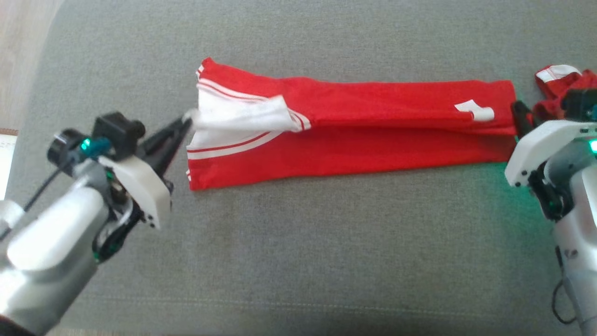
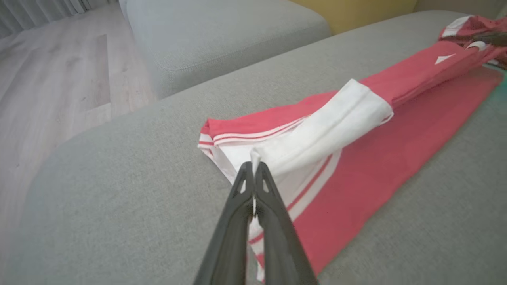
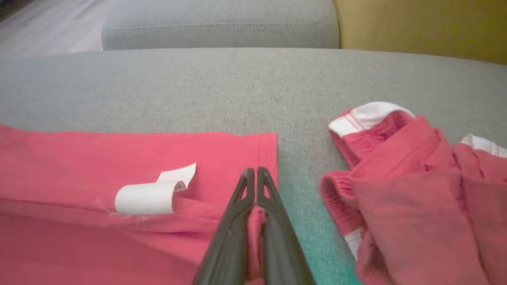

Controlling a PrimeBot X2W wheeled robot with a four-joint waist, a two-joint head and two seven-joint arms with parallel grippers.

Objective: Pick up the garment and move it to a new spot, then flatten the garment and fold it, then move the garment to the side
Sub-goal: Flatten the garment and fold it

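Left tool (image 1: 186, 122) (image 2: 253, 164), its two dark fingers pressed together, pinches the corner of a white flap (image 1: 242, 114) (image 2: 328, 126) at the near end of the garment (image 1: 373, 135) (image 2: 376, 150). The flap is lifted slightly off the cloth below it. From that grip the long red garment, trimmed with white stripes, stretches away across the grey sofa (image 1: 298, 242) as a narrow folded strip. At its far end the right tool (image 1: 517, 108) (image 3: 253, 170), also closed, has red cloth caught between its fingers at the garment's (image 3: 79, 166) hemmed corner. A curled white label (image 1: 475, 111) (image 3: 146, 198) lies on the cloth just beside that tool. A second piece of red clothing (image 1: 559, 79) (image 3: 416, 190) sits crumpled on the sofa just past the right tool, apart from the garment. Pale wooden floor (image 2: 59, 79) lies beyond the sofa on the left tool's side.
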